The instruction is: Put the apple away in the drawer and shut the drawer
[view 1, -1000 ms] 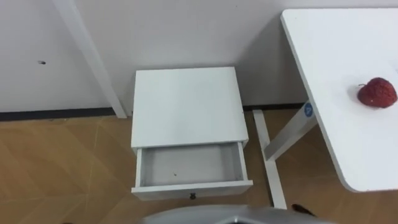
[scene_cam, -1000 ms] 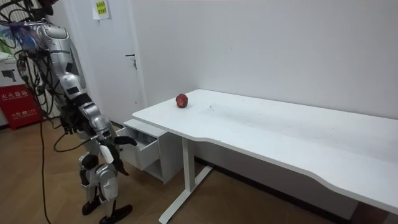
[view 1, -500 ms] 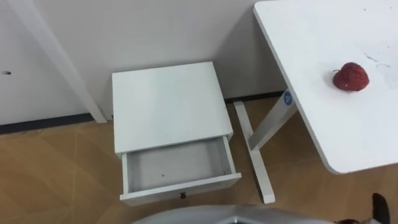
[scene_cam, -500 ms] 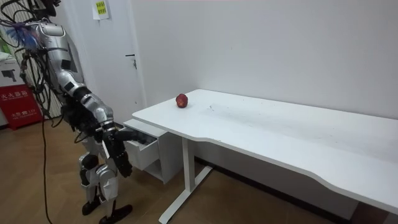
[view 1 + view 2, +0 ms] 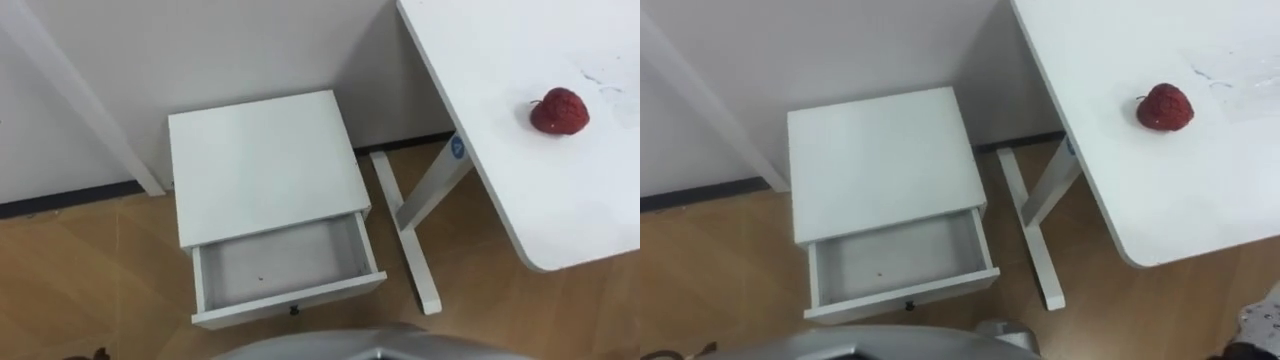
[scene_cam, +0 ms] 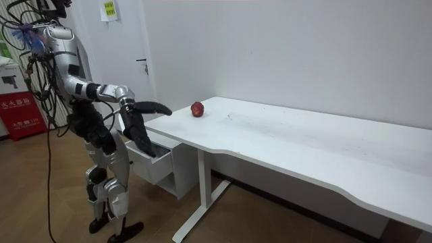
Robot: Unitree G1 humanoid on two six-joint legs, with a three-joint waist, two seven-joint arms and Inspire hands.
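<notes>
**Task objects.** The apple (image 5: 559, 110) is red and roundish with a short dark stem. It lies alone on the white surface (image 5: 500, 120), near that surface's left end. The drawer (image 5: 285, 262) is white and shallow. It stands pulled open from a small white cabinet (image 5: 262, 160) on the floor, just left of the surface's leg (image 5: 428, 190). Its pale bottom shows one dark speck, and a small dark knob (image 5: 293, 310) sits at the centre of its front panel.

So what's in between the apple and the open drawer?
In the left eye view: bare white table beside the apple, then the table leg and a strip of wooden floor before the drawer.
</notes>
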